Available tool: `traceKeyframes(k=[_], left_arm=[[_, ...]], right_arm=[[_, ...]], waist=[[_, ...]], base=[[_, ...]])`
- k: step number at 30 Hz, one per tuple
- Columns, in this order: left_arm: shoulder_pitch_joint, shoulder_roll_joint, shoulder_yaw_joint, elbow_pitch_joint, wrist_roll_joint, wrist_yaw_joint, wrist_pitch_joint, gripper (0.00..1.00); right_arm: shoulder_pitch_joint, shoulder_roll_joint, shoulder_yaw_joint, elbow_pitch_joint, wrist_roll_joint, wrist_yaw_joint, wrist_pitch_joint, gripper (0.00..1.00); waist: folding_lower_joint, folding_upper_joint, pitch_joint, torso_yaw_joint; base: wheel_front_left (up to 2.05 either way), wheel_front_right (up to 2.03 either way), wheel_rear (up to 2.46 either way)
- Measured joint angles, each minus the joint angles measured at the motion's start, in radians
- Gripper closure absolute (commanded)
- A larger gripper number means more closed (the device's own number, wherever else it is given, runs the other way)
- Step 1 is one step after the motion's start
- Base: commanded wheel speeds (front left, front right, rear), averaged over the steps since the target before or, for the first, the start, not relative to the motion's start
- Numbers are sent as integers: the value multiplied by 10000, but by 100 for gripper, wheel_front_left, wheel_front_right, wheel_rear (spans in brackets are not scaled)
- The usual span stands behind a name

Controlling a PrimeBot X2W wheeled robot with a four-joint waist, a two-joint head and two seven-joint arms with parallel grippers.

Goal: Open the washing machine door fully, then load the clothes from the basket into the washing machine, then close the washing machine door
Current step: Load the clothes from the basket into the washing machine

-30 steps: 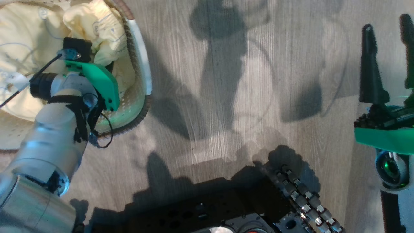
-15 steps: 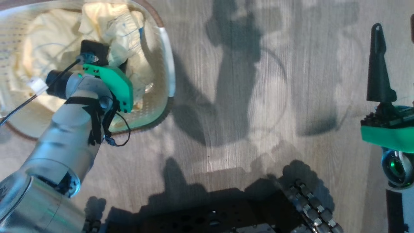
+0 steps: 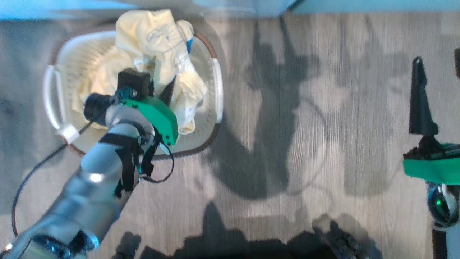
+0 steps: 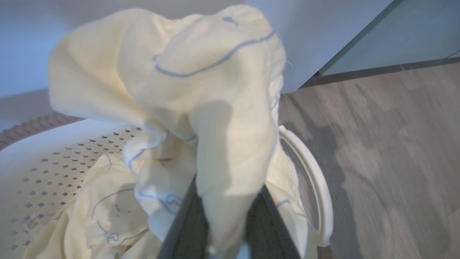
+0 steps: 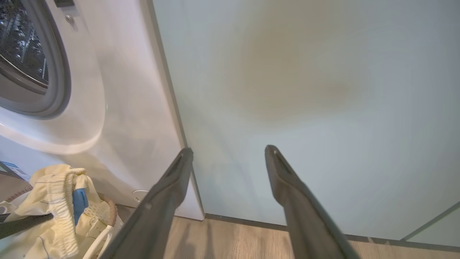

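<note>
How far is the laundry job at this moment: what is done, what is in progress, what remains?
Done: the drum mouth of the washing machine looks uncovered, so the door seems open. In hand: the left claw is shut on the clothes, held above the basket. Left: loading them, then closing the door. The right claw is open, empty.

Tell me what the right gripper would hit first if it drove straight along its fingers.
Most likely the pale green cabinet panel, beside the washing machine. The open right gripper has nothing in between, though depth is unclear.
</note>
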Motion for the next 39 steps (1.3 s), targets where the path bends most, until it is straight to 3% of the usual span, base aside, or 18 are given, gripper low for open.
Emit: traceKeyframes(k=[20, 39], left_arm=[[4792, 320, 2738, -4537, 1544, 802, -17, 100], [7863, 924, 3486, -6755, 1825, 1509, 100, 100]], right_arm=[[2319, 2, -268, 819, -226, 0, 2, 0], [3862, 13, 54, 1149, -17, 0, 2, 0]], waist=[[-1, 0, -3928, 819], [-1, 0, -6651, 1052]], base=[[0, 0, 0], [0, 0, 0]])
